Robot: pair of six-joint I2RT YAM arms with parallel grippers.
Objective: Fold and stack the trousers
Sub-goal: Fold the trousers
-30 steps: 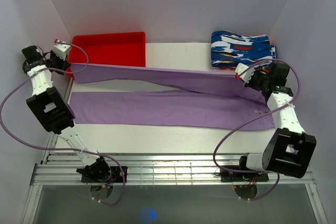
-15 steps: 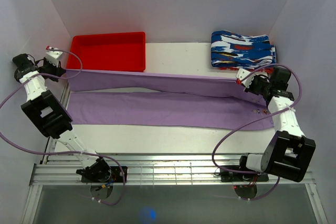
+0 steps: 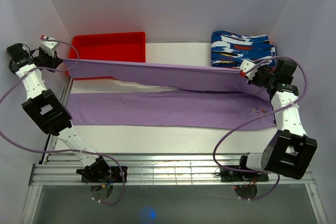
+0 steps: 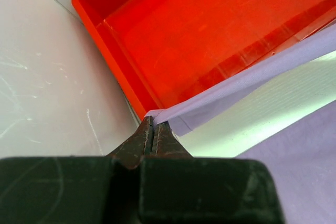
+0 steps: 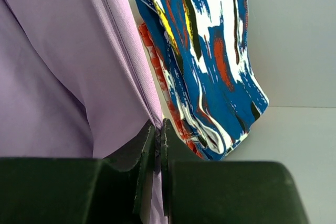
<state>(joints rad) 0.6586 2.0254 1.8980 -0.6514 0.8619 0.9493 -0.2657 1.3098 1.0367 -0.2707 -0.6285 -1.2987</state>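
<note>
The lilac trousers (image 3: 168,109) lie lengthwise across the white table. Their far leg (image 3: 157,73) is lifted and stretched taut between both arms. At the far left my left gripper (image 3: 62,62) is shut on the leg's end, and the left wrist view shows the cloth corner (image 4: 173,119) pinched at the tips of my left gripper (image 4: 153,125). On the right my right gripper (image 3: 251,77) is shut on the waist end. In the right wrist view the lilac cloth (image 5: 79,77) runs down between the tips of my right gripper (image 5: 158,129).
A red bin (image 3: 110,48) stands at the back left, partly behind the raised leg, and fills the left wrist view (image 4: 210,35). A folded blue, white and red patterned garment (image 3: 241,49) lies at the back right, close to my right gripper. White walls enclose the table.
Both arms have raised the far trouser leg and carried it toward the back, pulling it straighter. The left gripper moved further left and back. The near leg stayed flat.
</note>
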